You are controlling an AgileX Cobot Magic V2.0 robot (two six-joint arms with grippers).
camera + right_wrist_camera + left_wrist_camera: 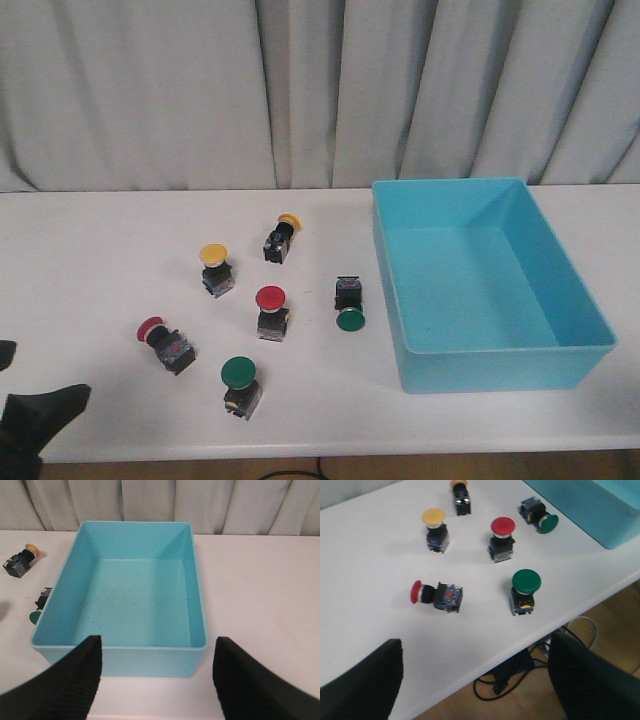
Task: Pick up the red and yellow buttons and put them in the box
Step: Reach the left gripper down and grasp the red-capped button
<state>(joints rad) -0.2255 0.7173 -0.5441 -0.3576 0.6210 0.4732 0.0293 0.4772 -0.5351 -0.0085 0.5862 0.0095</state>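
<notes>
Six push buttons lie left of the large turquoise plastic box (560, 300) on the white surface (100, 250): two yellow-capped (214, 254) at the far side, two red-capped (270, 298) nearer, two green-capped (239, 373). The left fingers (475, 680) hang released over the surface's near edge; the right fingers (155, 680) are spread apart, grasping nothing, before the box.
</notes>
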